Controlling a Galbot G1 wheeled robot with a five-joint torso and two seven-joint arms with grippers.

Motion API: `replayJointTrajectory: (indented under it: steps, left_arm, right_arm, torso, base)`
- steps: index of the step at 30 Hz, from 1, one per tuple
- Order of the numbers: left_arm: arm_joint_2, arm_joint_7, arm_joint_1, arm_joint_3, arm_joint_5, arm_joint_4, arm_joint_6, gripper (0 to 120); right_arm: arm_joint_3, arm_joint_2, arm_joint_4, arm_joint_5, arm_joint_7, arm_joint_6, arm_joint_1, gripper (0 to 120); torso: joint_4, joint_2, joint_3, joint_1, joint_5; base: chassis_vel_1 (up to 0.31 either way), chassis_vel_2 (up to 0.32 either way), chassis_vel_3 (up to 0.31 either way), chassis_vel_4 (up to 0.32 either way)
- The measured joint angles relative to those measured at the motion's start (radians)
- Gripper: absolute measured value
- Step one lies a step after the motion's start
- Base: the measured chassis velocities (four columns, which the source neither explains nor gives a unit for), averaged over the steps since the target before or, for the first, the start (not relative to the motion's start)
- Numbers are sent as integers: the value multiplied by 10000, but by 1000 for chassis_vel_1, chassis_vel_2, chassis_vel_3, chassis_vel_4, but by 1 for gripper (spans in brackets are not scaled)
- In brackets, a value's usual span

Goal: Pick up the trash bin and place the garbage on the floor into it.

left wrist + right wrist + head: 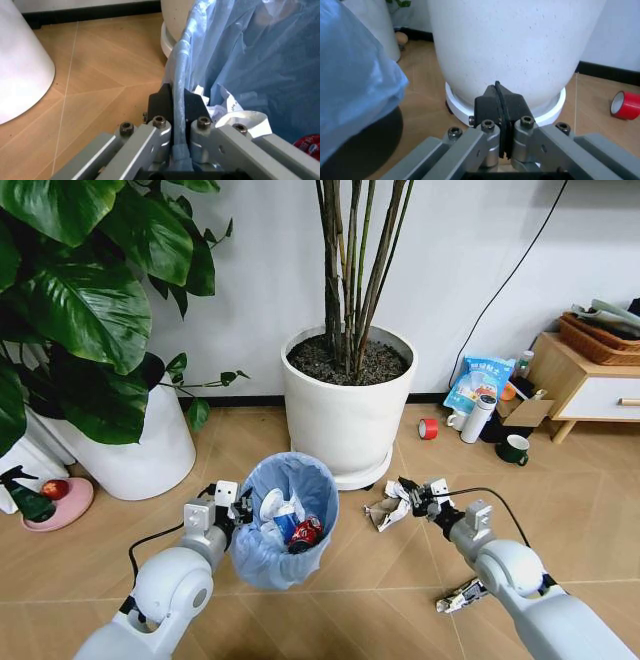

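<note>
1. The left arm reaches forward and low on the robot's left. Its gripper has its pads pinched together over the bin rim.
2. The right arm stretches forward and low on the right, wrist angled inward toward the centre.
3. The right gripper has its pads pressed flat together, nothing visible between them.

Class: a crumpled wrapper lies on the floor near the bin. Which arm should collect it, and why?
Probably the right: the right gripper hovers over the crumpled wrapper, empty, while the left gripper is clamped on the trash bin rim.
</note>
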Motion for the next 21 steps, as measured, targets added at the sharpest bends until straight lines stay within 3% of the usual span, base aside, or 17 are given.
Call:
replayJointTrajectory:
  steps: [4, 9, 16, 21]
  left_arm:
    - [19, -48, 58, 20, -2, -30, 8, 0]
    - [86, -74, 148, -64, -12, -115, -10, 0]
    - [173, 39, 99, -61, -34, -101, -239, 0]
    - [259, 46, 134, -20, 3, 1, -312, 0]
  right_arm:
    - [38, -3, -11, -12, 14, -58, 1, 0]
    - [174, -13, -1263, -183, 63, -396, 434, 0]
    - [-99, 41, -3430, -403, -290, -323, 1345, 22]
    - [-604, 472, -5858, -1290, -1996, 280, 2725, 46]
  torso:
    - [2, 0, 0, 0, 3]
    - [0, 0, 1, 0, 1]
    - [-2, -1, 2, 0, 2]
    - [1, -1, 2, 1, 0]
  base:
    - [0, 0, 0, 0]
    - [0, 0, 0, 0]
    - [0, 0, 0, 0]
    - [0, 0, 0, 0]
